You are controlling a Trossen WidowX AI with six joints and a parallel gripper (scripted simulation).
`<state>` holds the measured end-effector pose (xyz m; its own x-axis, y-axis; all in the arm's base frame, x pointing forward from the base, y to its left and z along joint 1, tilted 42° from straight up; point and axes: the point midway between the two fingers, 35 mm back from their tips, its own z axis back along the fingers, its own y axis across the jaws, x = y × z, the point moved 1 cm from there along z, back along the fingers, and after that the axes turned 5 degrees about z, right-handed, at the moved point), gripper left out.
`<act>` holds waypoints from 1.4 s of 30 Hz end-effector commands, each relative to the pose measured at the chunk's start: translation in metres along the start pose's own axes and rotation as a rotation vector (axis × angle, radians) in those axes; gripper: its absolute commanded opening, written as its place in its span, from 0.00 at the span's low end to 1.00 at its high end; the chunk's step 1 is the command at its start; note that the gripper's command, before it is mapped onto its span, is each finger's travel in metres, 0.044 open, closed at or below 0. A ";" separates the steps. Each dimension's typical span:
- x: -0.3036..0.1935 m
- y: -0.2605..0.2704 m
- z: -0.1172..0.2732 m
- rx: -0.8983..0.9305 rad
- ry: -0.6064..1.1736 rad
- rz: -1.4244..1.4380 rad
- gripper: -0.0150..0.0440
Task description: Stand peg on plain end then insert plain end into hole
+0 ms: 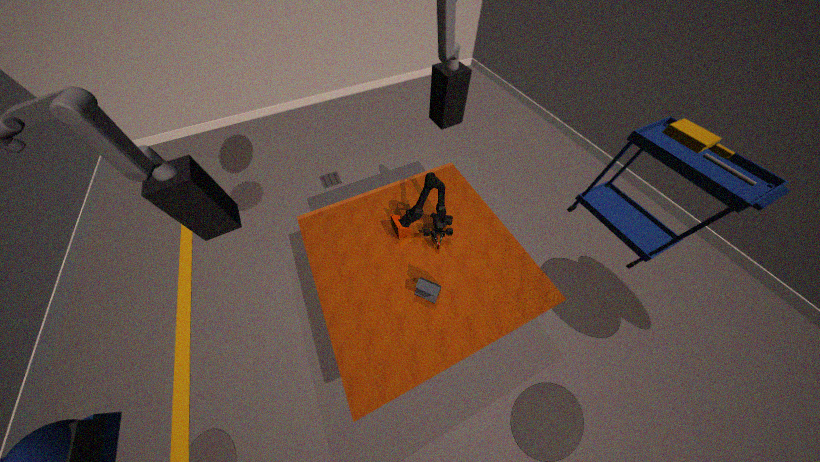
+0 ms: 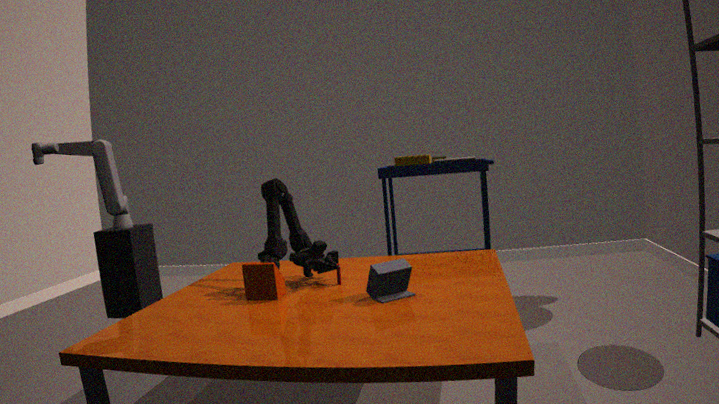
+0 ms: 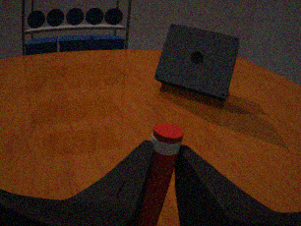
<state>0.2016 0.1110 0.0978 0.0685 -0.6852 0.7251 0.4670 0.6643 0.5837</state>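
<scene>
The red peg [image 2: 339,277] [image 3: 162,172] is close to upright, with its white band and red cap at the top. My gripper [image 2: 337,266] [image 3: 163,151] is shut on the peg just below the band. The peg's plain lower end is out of sight in the wrist view; in the exterior view it is at or just above the table [image 2: 306,334], and I cannot tell whether it touches. The grey sloped panel [image 1: 428,291] [image 2: 389,282] [image 3: 219,64] stands apart from the peg, farther out from the arm. Its dark round hole [image 3: 197,57] faces the wrist camera.
An orange block [image 1: 399,227] [image 2: 260,281] stands beside the arm's base. The arm [image 1: 424,198] [image 2: 273,216] arches above the table. A blue cart [image 1: 688,160] [image 2: 439,169] and grey arms on dark pedestals [image 1: 192,198] [image 2: 127,268] stand off the table.
</scene>
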 end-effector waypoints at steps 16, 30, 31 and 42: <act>-0.004 0.000 0.003 0.000 -0.022 -0.007 0.34; -0.005 0.001 0.004 0.002 -0.043 -0.009 0.34; -0.005 0.001 0.004 0.002 -0.043 -0.009 0.34; -0.003 0.000 0.004 0.003 -0.052 -0.008 0.47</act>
<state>0.1976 0.1140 0.0969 0.0189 -0.6744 0.7382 0.4647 0.6596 0.5907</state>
